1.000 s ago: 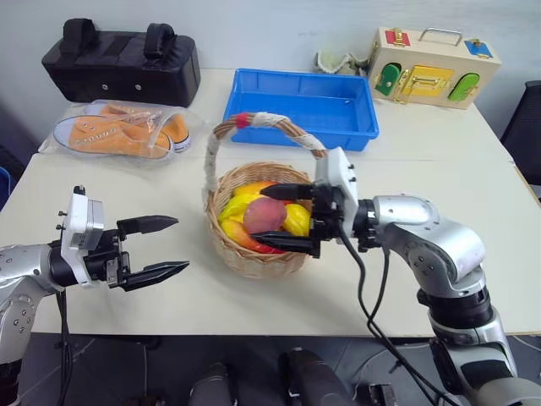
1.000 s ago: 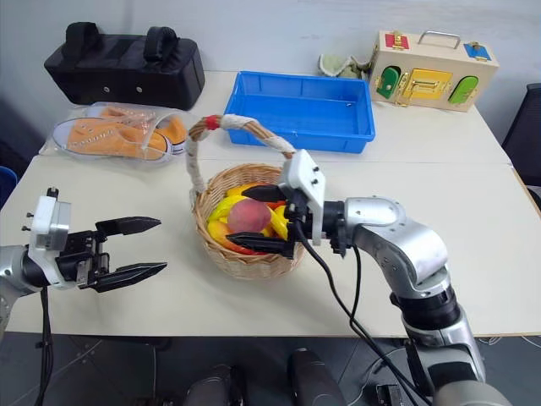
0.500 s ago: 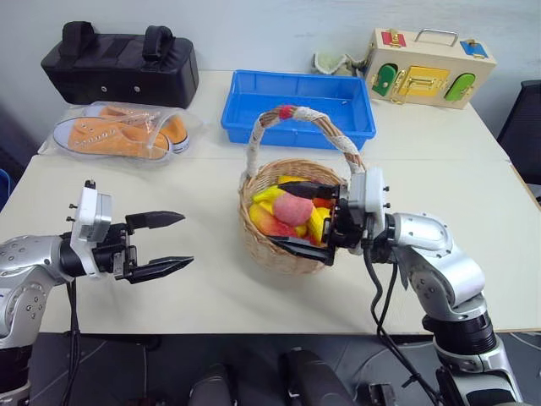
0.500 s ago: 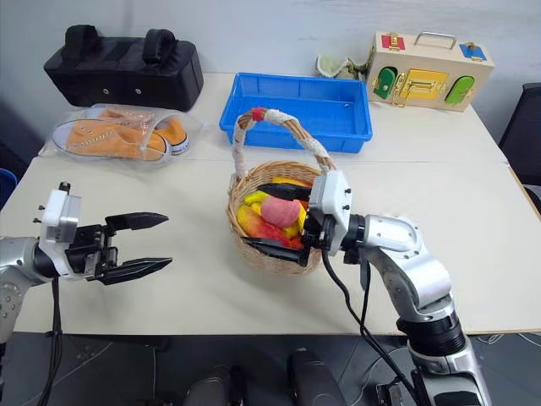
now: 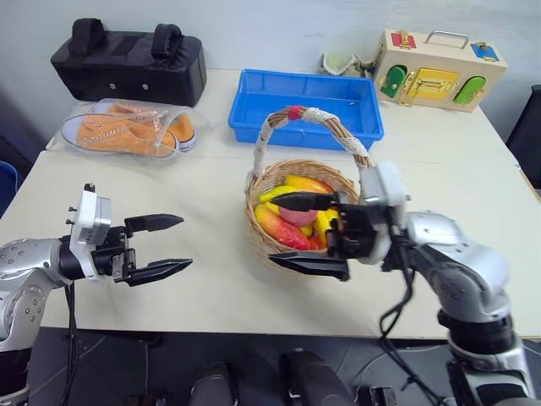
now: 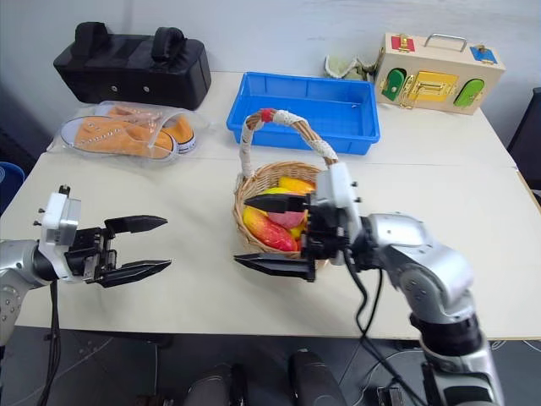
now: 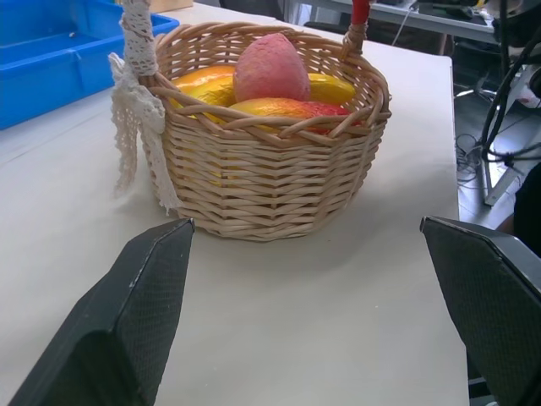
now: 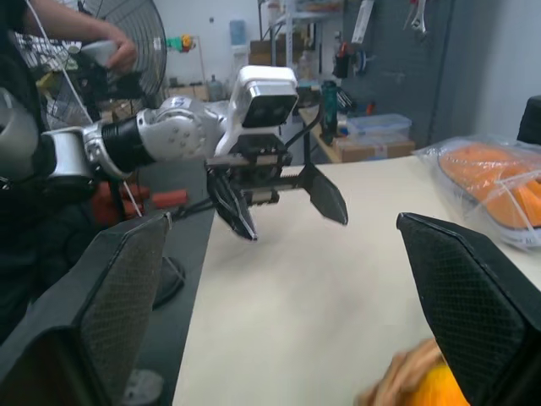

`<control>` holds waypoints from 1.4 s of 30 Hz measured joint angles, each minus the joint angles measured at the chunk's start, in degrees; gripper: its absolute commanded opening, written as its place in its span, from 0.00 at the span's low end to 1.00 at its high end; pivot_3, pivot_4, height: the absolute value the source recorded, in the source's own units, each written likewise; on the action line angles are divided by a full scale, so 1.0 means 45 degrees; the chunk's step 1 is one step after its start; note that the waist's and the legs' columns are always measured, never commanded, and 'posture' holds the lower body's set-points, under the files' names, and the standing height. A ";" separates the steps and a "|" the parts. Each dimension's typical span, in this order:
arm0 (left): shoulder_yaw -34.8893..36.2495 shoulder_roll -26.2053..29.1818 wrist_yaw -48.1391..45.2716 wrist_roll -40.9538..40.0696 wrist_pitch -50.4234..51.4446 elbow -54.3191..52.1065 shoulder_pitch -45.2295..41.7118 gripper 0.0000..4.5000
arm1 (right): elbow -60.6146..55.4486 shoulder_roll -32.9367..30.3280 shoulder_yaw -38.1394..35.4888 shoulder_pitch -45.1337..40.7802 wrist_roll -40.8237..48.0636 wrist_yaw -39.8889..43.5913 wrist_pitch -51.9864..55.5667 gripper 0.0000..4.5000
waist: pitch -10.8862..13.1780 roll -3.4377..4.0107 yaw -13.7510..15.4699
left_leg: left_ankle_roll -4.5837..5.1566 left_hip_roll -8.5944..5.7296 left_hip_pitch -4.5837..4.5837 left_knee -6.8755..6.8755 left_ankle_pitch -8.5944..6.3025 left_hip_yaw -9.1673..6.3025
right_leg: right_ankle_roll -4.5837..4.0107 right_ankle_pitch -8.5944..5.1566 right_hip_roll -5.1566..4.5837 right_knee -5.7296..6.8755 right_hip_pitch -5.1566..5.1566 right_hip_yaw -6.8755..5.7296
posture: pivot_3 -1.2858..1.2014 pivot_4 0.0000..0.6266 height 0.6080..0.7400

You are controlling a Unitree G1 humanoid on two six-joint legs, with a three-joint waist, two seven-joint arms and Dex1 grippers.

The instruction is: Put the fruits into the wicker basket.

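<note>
The wicker basket (image 5: 292, 169) stands mid-table with its cloth-wrapped handle (image 5: 314, 118) arched over it. In it lie the fruits: a yellow banana (image 5: 309, 183), a red-yellow mango (image 5: 281, 229) and a pink peach (image 7: 270, 68). My right gripper (image 5: 270, 229) is open and empty at the basket's near side, its upper finger over the fruits and its lower finger in front of the wall. My left gripper (image 5: 186, 243) hangs open and empty above the table to the basket's left, pointing at it; it also shows as the left gripper (image 8: 279, 199) in the right wrist view.
A blue tray (image 5: 254, 110) sits behind the basket. Orange shoes in clear plastic (image 5: 127, 131) and a black bag (image 5: 127, 59) are at the back left, a wooden latch box (image 5: 439, 61) at the back right. A person's hand (image 8: 118, 52) shows beyond the table.
My right gripper has drawn back from inside the basket toward me and risen slightly, still open. The left gripper has stayed put. The camera view has shifted.
</note>
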 measured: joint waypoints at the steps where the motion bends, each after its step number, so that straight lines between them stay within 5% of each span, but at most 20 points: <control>1: -0.0009 0.0000 -0.0018 -0.0005 0.0001 -0.0002 -0.0043 1.00 | -0.0178 -0.0291 -0.0584 0.0530 0.0049 -0.0043 -0.0051 0.99 | -0.0001 -0.0002 0.0020 | 0.0000 -0.0001 0.0000 -0.0001 0.0000 0.0001 | 0.0000 0.0000 0.0000 -0.0003 0.0003 0.0000 | 0.52 0.24 1.00; 8: -0.0089 0.0048 -0.0274 -0.0017 0.0084 0.0657 -0.0558 1.00 | -0.0115 -0.1881 -0.4241 0.6024 -0.2165 0.0787 -0.2612 0.99 | -0.0002 -0.0005 0.0101 | -0.0001 -0.0010 0.0007 0.0002 0.0002 -0.0004 | 0.0004 0.0001 0.0007 -0.0008 0.0020 0.0002 | 0.52 0.24 1.00; 12: -0.0375 0.0064 -0.0578 0.0073 0.0084 0.1509 -0.1345 1.00 | 0.0807 -0.1070 -0.6332 0.8248 -0.3364 0.0628 -0.4651 0.99 | -0.0010 -0.0019 0.0060 | -0.0004 -0.0011 0.0038 0.0006 0.0011 0.0001 | 0.0017 0.0009 0.0016 -0.0004 0.0052 0.0009 | 0.52 0.24 1.00; 17: -0.0791 0.0065 -0.0868 0.0321 0.0037 0.1949 -0.1638 1.00 | 0.2152 -0.0556 -0.6925 0.9474 -0.3799 0.1189 -0.6480 0.99 | 0.0008 -0.0021 -0.0063 | -0.0009 -0.0010 0.0240 -0.0054 0.0000 0.0024 | 0.0014 0.0008 0.0023 -0.0039 0.0236 0.0029 | 0.52 0.24 1.00; 24: -0.0912 0.0076 -0.1151 0.0379 0.0106 0.2200 -0.1918 1.00 | 0.3904 -0.0609 -0.6764 0.8813 -0.3807 0.1740 -0.7841 0.99 | 0.0009 -0.0022 0.0024 | 0.0003 -0.0012 0.0226 -0.0042 -0.0009 0.0020 | 0.0016 0.0010 0.0018 -0.0055 0.0237 0.0027 | 0.52 0.24 1.00; 35: -0.1154 -0.0048 -0.0720 -0.0204 0.1393 0.0354 -0.2091 1.00 | 0.3149 -0.1922 -0.2554 0.2982 -0.2670 0.0058 -0.3202 0.99 | 0.0027 0.0004 0.0104 | -0.0007 -0.0007 0.0187 -0.0040 -0.0006 -0.0002 | 0.0017 0.0011 0.0020 -0.0065 0.0210 0.0025 | 0.52 0.24 1.00; 38: -0.1136 -0.0166 -0.0466 -0.0264 0.1479 0.0262 -0.2074 1.00 | 0.3435 -0.1558 -0.1834 0.1833 -0.2667 -0.0225 -0.2691 0.87 | 0.0028 0.0004 0.0093 | 0.0002 -0.0008 0.0182 -0.0032 -0.0011 0.0007 | 0.0020 0.0011 0.0016 -0.0073 0.0211 0.0031 | 0.52 0.24 1.00; 42: -0.1100 -0.0216 -0.0400 -0.0276 0.1479 0.0135 -0.1885 1.00 | 0.3607 -0.0919 -0.1371 0.0930 -0.2532 -0.0369 -0.2461 0.56 | 0.0028 0.0004 0.0039 | -0.0001 -0.0006 0.0184 -0.0043 -0.0011 0.0006 | 0.0020 0.0010 0.0019 -0.0072 0.0206 0.0030 | 0.52 0.24 1.00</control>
